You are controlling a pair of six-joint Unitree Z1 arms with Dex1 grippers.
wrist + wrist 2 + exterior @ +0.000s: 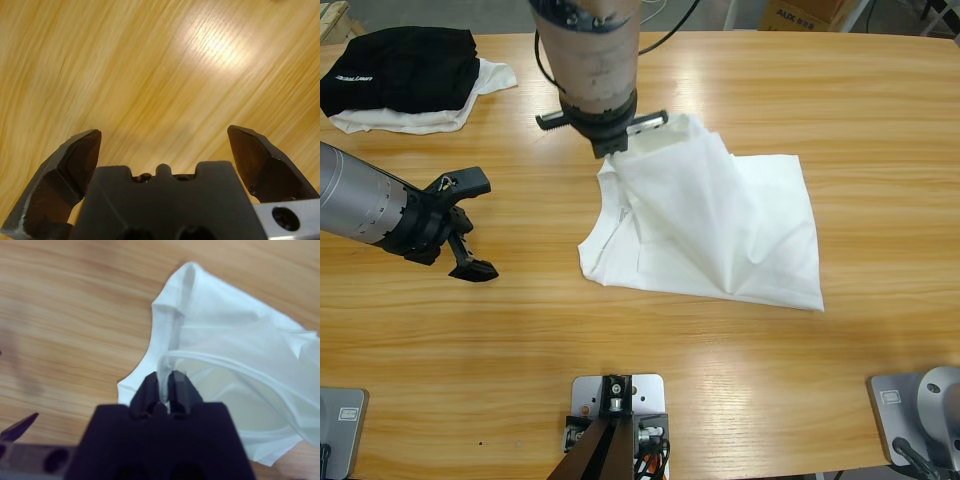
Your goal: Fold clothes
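The clothes, a white T-shirt (720, 225), lie partly folded right of the table's middle, and one edge is lifted off the wood. My right gripper (611, 148) comes down from the top of the high view and is shut on that raised edge. In the right wrist view the right gripper (164, 386) pinches a thin fold of the T-shirt (235, 355), which drapes away to the right. My left gripper (478, 228) is open at the left, apart from the shirt. In its wrist view the left gripper (162, 137) holds nothing over bare wood.
A black garment with white lettering (405, 65) lies on a smaller white garment (470, 95) at the far left corner. A cardboard box (800, 12) stands beyond the far edge. Bare wooden table (650, 350) spreads along the front.
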